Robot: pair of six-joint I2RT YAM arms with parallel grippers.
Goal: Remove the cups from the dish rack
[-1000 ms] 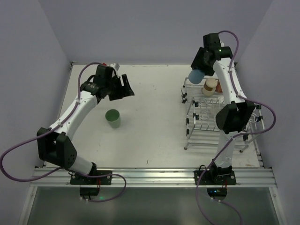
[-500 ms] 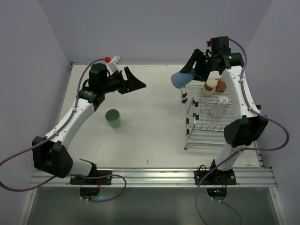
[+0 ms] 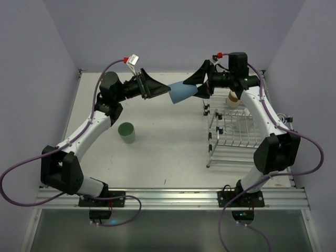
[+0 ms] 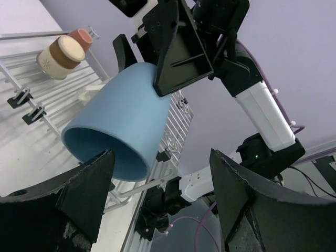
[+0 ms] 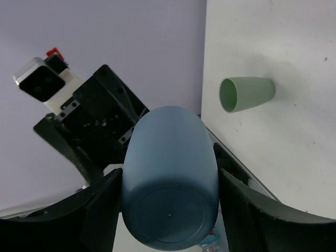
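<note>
Now, from left to right. A green cup [image 3: 126,132] stands upright on the left half of the white bench [image 3: 168,147], already out of the rack.

Above and behind it, the left pincer [image 3: 164,90] has risen from just over the green cup and swung towards the middle. Its jaws are spread wide. In the left wrist view its fingers [image 4: 84,197] sit either side of a blue cup's open mouth; I cannot tell whether they touch it.

The blue cup [image 3: 184,92] hangs in mid-air over the far middle of the bench, lying on its side with the mouth facing left. A second ago it was just above the far end of the rack, so it has been carried clear and leftward.

The right pincer [image 3: 202,86] is clenched on the cup's base end, one jaw on each side.

At far right sits the wire rack [image 3: 236,137], with a cream cup [image 3: 234,98] and a pink cup [image 4: 81,37] at its far end.

This looks like a handover from right to left. The left jaws likely need to close before the right ones let go, or the cup could fall.
</note>
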